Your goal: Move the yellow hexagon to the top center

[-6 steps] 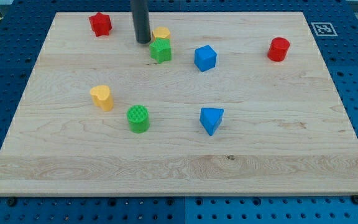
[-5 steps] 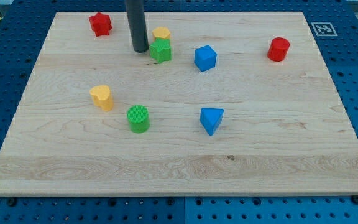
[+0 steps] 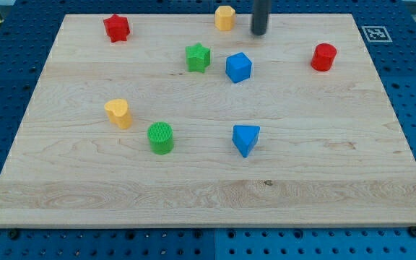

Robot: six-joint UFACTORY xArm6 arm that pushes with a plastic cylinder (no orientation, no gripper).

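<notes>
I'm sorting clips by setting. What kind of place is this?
Likely a robotics lab bench: a wooden board with small coloured blocks sits on a blue perforated table, with a printed fiducial marker at the view's top right. My tip stands right of the yellow hexagon.

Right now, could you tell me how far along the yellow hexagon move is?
It looks essentially done: the yellow hexagon sits by the board's top edge near the centre, apart from the green star. My tip stands just to its right, not touching. Nothing obvious remains.

Bright, even overhead light; soft short shadows, sharp focus, no glare.
</notes>
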